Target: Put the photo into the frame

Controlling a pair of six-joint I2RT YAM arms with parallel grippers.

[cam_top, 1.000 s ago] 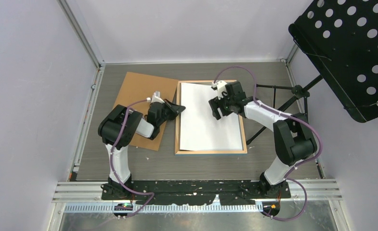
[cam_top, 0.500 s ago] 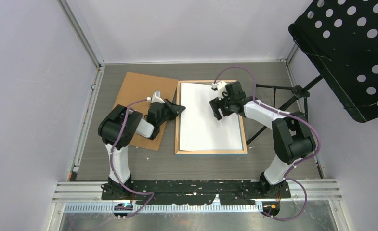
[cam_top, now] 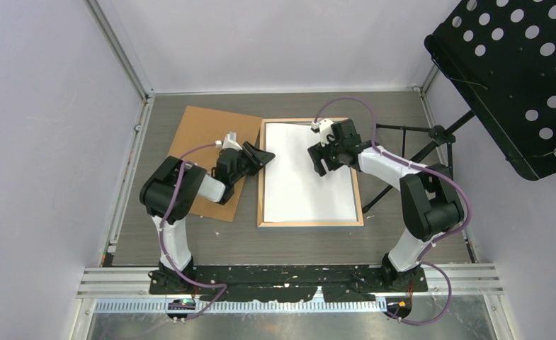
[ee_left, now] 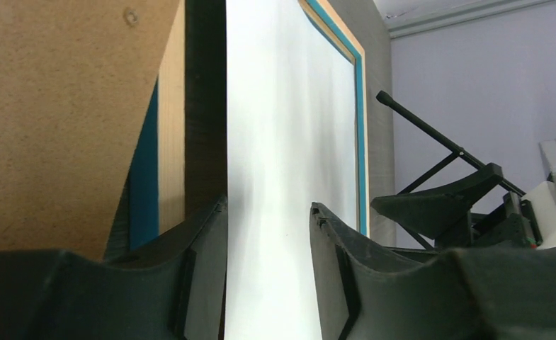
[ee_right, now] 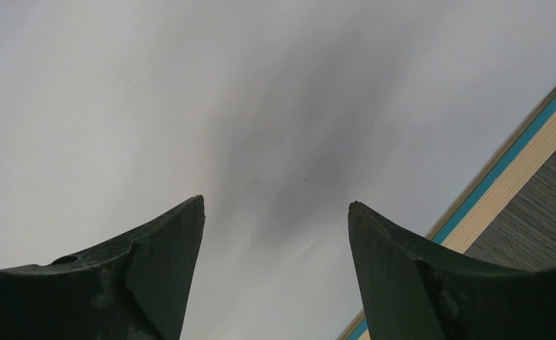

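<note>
The photo [cam_top: 307,177] lies face down, its plain white back up, inside the frame [cam_top: 310,222], which lies back up with its light wood rim showing. My left gripper [cam_top: 263,156] is open at the frame's left rail, its fingers pointing across the photo's left edge. In the left wrist view [ee_left: 268,205] the white sheet [ee_left: 289,142] shows between the open jaws, with the wood and blue rail [ee_left: 170,163] to the left. My right gripper [cam_top: 318,160] is open just above the photo's upper right part. The right wrist view [ee_right: 275,202] shows only the white back [ee_right: 190,106], a frame rail and some table.
The brown backing board [cam_top: 204,138] lies flat left of the frame, partly under my left arm; it also shows in the left wrist view [ee_left: 62,106]. A black perforated music stand [cam_top: 515,78] hangs over the right side, its tripod legs [cam_top: 409,149] beside the frame's right rail.
My left gripper has stayed at the frame's left rail. The right gripper, photo and frame have hardly moved.
</note>
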